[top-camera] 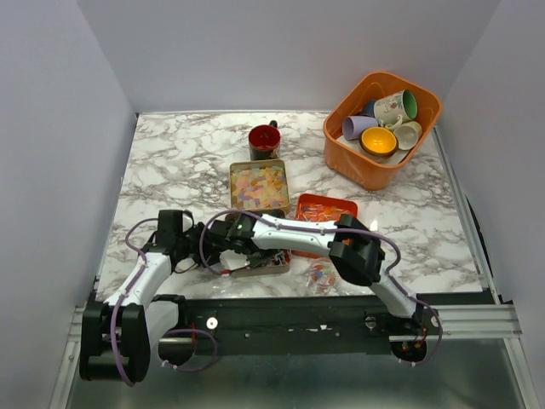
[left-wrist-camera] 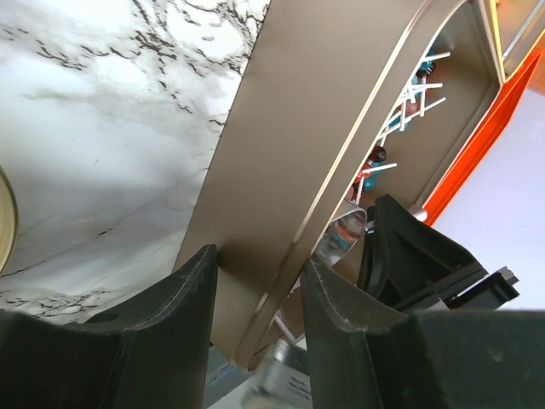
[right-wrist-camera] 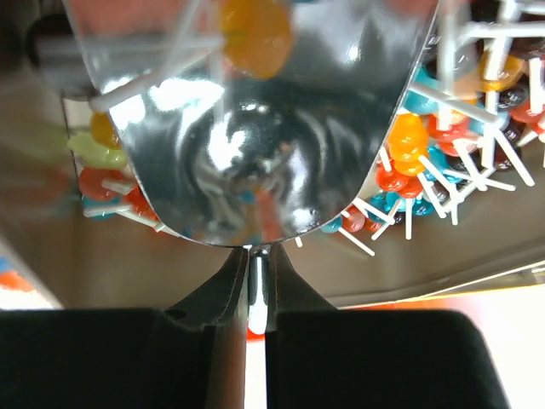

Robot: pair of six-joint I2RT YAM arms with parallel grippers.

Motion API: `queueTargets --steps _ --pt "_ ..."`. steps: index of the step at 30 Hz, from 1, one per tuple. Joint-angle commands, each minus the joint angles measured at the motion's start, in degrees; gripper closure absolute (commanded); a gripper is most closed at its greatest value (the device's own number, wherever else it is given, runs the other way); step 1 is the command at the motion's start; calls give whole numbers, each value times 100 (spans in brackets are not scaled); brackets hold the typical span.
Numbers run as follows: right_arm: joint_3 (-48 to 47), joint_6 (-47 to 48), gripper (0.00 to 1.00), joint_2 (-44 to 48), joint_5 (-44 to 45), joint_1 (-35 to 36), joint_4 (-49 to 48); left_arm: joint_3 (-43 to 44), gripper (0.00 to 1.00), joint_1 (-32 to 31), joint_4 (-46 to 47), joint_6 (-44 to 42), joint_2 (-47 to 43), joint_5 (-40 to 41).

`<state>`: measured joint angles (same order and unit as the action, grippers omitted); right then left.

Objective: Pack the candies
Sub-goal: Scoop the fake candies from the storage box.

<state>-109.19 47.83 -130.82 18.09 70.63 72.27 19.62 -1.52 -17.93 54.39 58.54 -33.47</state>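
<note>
Marble table (top-camera: 170, 153), left claw (left-wrist-camera: 255, 266) pinching tin wall (left-wrist-camera: 289, 170), right claw (right-wrist-camera: 254, 285) pinching scoop (right-wrist-camera: 247, 128) over lollipop candies (right-wrist-camera: 409, 136)

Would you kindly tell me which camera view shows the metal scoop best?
The right wrist view: the scoop fills the frame, its handle pinched in the right gripper, above the lollipops. The left wrist view shows only a sliver inside the tin. In the top view, the arms partly hide it.

The top camera looks down from the near edge over the whole table (top-camera: 170, 162). Both wrist cameras sit close on one tin (left-wrist-camera: 281, 170) of lollipops (right-wrist-camera: 409, 136).
</note>
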Motion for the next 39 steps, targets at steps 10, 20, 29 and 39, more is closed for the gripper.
queueTargets --steps 10,20,29,39 --pt "1189 146 99 1111 -1958 -550 -1522 349 44 99 -334 -244 -264 764" --pt "1549 411 99 1568 -2257 -1015 -1655 596 41 468 -298 -447 -265 474" --pt "1707 499 99 1797 -2178 -1332 -1523 816 37 521 -26 -517 78 78" --pt "1690 367 99 1745 -2090 -1341 -1347 807 37 618 53 -464 149 -36"
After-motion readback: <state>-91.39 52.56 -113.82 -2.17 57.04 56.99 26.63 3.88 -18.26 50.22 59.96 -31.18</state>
